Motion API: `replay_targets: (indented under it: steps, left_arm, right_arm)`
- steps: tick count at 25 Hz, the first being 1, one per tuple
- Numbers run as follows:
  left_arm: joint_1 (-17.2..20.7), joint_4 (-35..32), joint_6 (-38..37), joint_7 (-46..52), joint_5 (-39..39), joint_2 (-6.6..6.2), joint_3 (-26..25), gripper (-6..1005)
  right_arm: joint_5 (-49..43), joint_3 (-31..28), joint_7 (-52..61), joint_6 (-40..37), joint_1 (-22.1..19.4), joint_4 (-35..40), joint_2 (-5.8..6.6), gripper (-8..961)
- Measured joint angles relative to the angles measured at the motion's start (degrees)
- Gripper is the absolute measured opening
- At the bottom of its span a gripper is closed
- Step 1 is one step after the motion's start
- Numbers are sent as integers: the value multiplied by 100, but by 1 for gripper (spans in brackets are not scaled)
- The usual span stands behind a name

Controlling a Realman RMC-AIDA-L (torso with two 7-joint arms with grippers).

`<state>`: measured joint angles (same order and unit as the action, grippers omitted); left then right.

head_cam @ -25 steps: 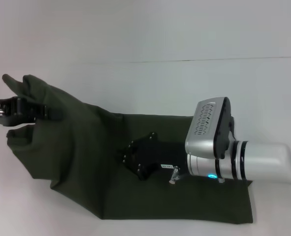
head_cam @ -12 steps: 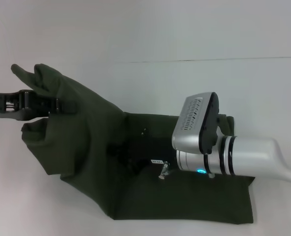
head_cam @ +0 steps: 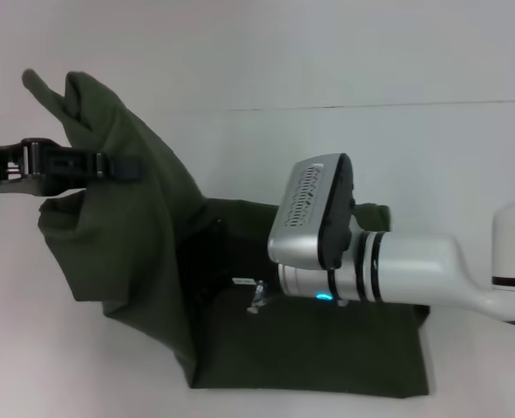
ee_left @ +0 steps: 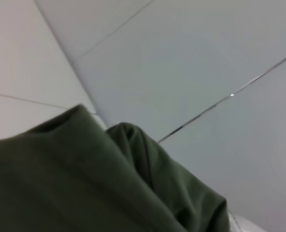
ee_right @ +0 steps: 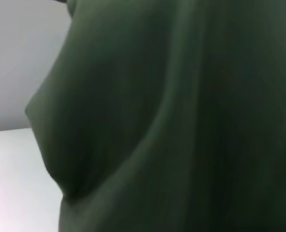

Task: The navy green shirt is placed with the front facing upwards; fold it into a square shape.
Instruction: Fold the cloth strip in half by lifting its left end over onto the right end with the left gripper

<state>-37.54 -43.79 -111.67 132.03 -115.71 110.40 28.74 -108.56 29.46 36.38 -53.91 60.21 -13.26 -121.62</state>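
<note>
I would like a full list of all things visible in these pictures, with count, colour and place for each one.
navy green shirt: one, dark olive green, on the table; its left part raised in the air, its right part flat under the right arm.
table: one, white, under everything.
left gripper: one, black, at the left, shut on the raised cloth.
right gripper: one, black on a silver and white arm, low over the middle of the shirt, to the right of the raised fold.
</note>
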Motion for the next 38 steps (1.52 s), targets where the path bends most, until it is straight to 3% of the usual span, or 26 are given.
replay_targets:
  steps: [6,12,20,28,33,38]
  left_arm:
    - [-7,5,-157,-2,270,-18,1,114]
    - [-71,29,-183,-51,347,53,61,113]
    - [-56,136,67,-132,311,152,226,113]
    - [-28,355,621,-218,298,271,725,113]
    - [-29,396,880,-221,294,457,999,128]
    - [-27,398,1144,-226,294,754,1170,142]
  right_arm:
    - [-1365,-1362,-96,321,7,-195,0,7]
    - [-2196,-2259,-279,550,-36,-385,0,10]
    - [-2295,-2465,-281,658,-214,-405,14,13]
    - [-2298,-3164,-274,450,-1177,-253,122,17]
    - [-2259,-3602,-228,-447,-1909,194,148,216]
    - [-2253,-4075,-46,-1016,-2421,516,176,329]
